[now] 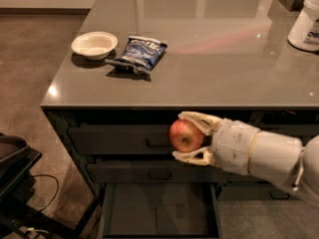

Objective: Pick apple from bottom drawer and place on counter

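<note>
My gripper is shut on the red apple, one pale finger above it and one below. It holds the apple in front of the upper drawer front, just below the front edge of the grey counter. The bottom drawer stands pulled open beneath, its dark floor bare. My white arm comes in from the right.
On the counter's left part sit a white bowl and a blue chip bag. A white tub stands at the right edge. One closed drawer front lies behind the apple. Dark equipment is on the floor at left.
</note>
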You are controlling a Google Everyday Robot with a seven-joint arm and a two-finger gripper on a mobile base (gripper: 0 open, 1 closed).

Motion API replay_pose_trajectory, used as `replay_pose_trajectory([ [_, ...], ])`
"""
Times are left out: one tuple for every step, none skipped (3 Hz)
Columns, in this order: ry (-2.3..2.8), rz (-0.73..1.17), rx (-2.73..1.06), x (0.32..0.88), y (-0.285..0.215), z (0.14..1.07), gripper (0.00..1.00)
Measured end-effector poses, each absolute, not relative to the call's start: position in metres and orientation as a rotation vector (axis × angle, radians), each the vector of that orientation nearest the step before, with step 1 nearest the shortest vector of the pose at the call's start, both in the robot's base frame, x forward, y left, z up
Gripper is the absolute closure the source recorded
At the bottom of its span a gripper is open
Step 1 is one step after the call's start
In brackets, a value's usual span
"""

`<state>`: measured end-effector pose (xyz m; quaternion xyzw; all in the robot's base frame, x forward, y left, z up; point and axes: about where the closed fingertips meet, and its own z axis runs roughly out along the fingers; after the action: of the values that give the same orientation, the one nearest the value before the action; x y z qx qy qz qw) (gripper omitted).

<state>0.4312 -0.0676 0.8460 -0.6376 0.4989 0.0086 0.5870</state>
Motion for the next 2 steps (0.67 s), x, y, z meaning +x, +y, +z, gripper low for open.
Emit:
replay_pose_trajectory([
  [1.044,-0.079,-1.527,0.4443,-0.0623,0.9251,1.0],
  [1.045,-0.076,-1.524,0.4441,-0.0611,0.9242,1.0],
])
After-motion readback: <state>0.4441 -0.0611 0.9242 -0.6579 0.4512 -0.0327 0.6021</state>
